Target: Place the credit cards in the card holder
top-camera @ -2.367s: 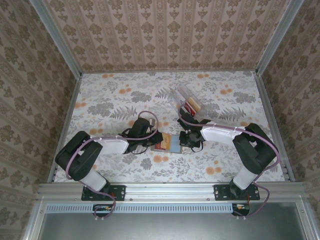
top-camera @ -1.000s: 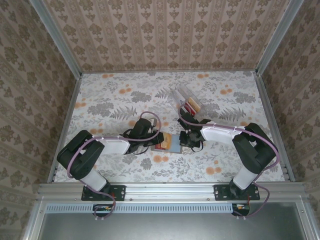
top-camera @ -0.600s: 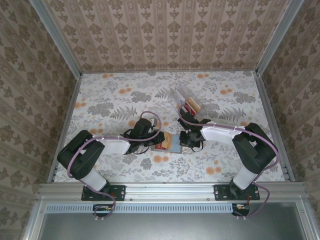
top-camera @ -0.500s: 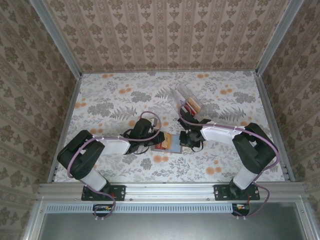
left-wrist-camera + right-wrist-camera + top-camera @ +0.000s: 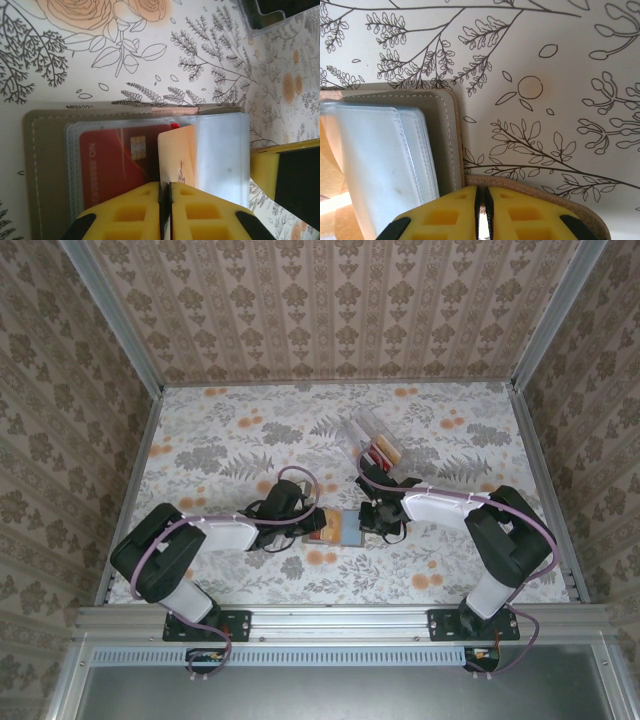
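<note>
The grey-taupe card holder (image 5: 346, 530) lies open between both arms, its clear sleeves (image 5: 220, 150) fanned out. A red credit card (image 5: 110, 160) sits inside one sleeve. My left gripper (image 5: 165, 186) is shut on the edge of an orange-yellow credit card (image 5: 176, 152), whose far part lies under a clear sleeve. From the other side, my right gripper (image 5: 481, 190) is part open at the edge of the card holder's taupe cover (image 5: 445, 125). In the top view the left gripper (image 5: 312, 523) and right gripper (image 5: 368, 521) face each other across the holder.
A clear plastic box (image 5: 374, 444) holding more cards stands just behind the right gripper; its corner shows in the left wrist view (image 5: 262, 17). The floral table (image 5: 220, 440) is walled on three sides, with free room at the left and far right.
The left gripper has stayed almost in place, with the orange-yellow card hardly moved. The right arm has stayed still.
</note>
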Robot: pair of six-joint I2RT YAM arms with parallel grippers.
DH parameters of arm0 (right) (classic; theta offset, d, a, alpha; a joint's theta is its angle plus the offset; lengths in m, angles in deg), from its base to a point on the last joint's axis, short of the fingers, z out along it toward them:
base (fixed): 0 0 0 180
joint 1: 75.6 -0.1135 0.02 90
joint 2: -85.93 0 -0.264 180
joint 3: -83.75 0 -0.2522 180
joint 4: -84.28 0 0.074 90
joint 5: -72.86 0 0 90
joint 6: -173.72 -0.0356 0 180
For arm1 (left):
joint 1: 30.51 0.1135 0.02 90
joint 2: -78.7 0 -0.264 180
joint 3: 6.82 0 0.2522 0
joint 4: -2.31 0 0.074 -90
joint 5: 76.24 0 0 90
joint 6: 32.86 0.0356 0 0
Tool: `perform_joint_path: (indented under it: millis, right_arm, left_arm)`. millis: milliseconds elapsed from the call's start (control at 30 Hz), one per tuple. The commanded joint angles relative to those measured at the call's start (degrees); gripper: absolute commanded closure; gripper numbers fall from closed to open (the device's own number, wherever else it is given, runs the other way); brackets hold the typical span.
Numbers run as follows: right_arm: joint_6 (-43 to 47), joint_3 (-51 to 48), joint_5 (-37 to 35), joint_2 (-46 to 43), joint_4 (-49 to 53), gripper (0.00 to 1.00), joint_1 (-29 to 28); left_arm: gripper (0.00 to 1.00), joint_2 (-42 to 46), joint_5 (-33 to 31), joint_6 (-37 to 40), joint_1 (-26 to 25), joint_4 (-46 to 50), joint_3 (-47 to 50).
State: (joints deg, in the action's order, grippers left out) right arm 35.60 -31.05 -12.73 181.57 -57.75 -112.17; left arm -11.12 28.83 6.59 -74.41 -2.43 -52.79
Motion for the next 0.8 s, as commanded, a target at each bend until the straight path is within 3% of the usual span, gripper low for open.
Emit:
perform_joint_path:
  millis: [0, 500, 767]
  right_arm:
    - [-0.4, -0.4, 0.7, 3.4, -2.0, 0.83, -0.1]
    - [-0.9, -0.3, 2.0, 3.5, -3.0, 0.83, -0.1]
    - [-1.0, -0.4, 2.3, 3.4, -3.1, 0.83, -0.1]
  left_arm:
    - [0.87, -2.5, 2.1, 0.2, -0.7, 1.3, -1.3]
    - [0.81, -4.4, 2.4, -0.3, -2.5, 1.5, -4.3]
    - [0.75, -3.7, 0.6, 1.3, -3.2, 6.9, -6.9]
